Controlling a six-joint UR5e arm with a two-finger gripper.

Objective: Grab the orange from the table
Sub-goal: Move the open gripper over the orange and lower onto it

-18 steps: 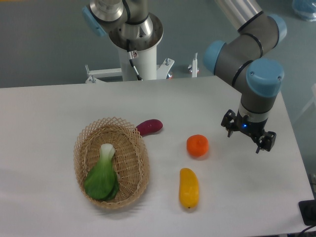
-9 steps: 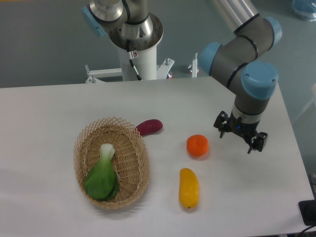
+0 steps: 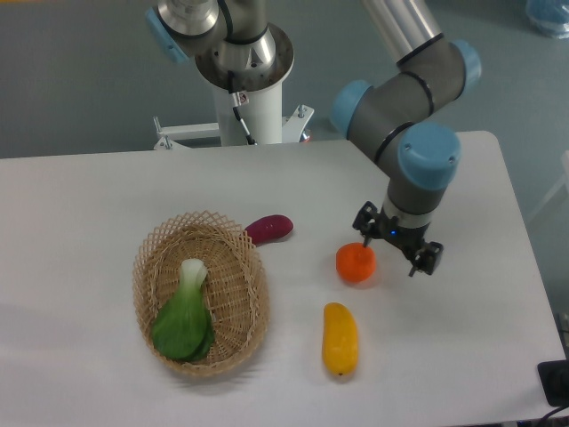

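The orange (image 3: 355, 264) is a small round bright orange fruit lying on the white table (image 3: 89, 205), right of centre. My gripper (image 3: 394, 245) hangs open just to the right of the orange and slightly above it. One finger is close over the orange's right edge and the other is farther right. The jaws hold nothing.
A wicker basket (image 3: 156, 262) with a green leafy vegetable (image 3: 185, 313) stands at the left. A purple oblong vegetable (image 3: 269, 229) lies by the basket's upper right rim. An elongated yellow-orange fruit (image 3: 340, 337) lies below the orange. The robot base (image 3: 244, 80) stands behind the table.
The gripper has moved left across the table, from well right of the orange to right beside it. The orange and the other items have not moved.
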